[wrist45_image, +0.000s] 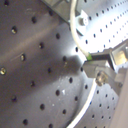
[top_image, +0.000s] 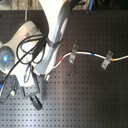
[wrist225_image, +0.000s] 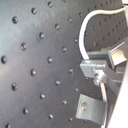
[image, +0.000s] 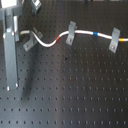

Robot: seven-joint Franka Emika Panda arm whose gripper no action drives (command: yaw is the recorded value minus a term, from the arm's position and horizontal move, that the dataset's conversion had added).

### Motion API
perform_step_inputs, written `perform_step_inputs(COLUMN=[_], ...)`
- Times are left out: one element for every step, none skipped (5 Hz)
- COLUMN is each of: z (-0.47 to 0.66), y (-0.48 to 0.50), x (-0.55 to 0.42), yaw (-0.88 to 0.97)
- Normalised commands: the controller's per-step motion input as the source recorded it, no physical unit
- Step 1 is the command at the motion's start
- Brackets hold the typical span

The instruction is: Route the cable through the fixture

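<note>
Clearly, white cable (image: 82, 33) through middle fixture (image: 70, 33), black perforated board (image: 75, 90).

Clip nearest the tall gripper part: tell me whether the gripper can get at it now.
Probably yes. The clip stands beside the gripper, and the cable runs past it. The gripper seems close to a clip in the second wrist view.

A tall grey gripper part hangs over the black perforated board (image: 70, 95).

White arm (top_image: 52, 30) draped with black cables (top_image: 25, 52)
</note>
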Motion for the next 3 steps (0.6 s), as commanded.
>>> perform_step_inputs(z=[0.24, 0.21, 0.0], y=[0.548, 0.514, 0.091], x=[-0.384, -0.355, -0.03], yaw=[0.0, 0.0, 0.0])
